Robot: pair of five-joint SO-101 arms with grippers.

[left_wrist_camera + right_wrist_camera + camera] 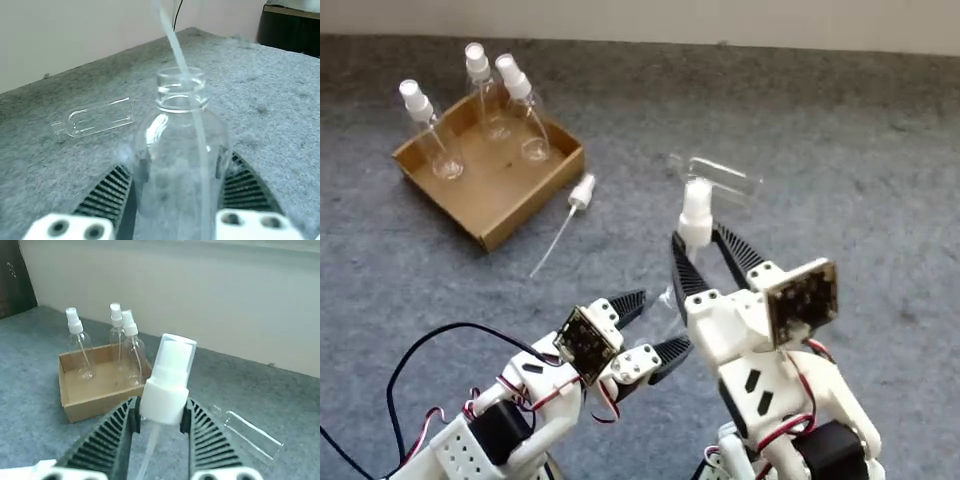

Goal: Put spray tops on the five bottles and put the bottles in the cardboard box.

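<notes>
- Nearest the high camera, the left gripper is clamped on an upright clear bottle. Its ribbed black fingers press either side of the round body, and the threaded neck is open.
- White arm housings sit at the near edge, with a black cable looping over the surface beside the left arm.
- Surface: grey, fuzzy, carpet-like covering with lint on it.
- Room: a plain pale wall runs behind the surface. A dark cabinet stands past its far corner in the left wrist view.
- Cardboard box, far left: shallow, open-topped, brown, set at an angle.
- Three bottles stand upright inside it, clear plastic, each fitted with a white spray top. One stands at the left corner and two stand close together at the back.
- Loose spray top: white, lying on the surface just beside the box's right wall, its thin tube trailing toward the arms.
- Right gripper: closed on a white spray top at the collar, nozzle end up.
- Its translucent dip tube hangs down into the open neck of the clear bottle. The collar is apart from the neck.
- Bare bottle, far right: clear, uncapped, lying on its side on the surface beyond the right gripper, well apart from the box.
</notes>
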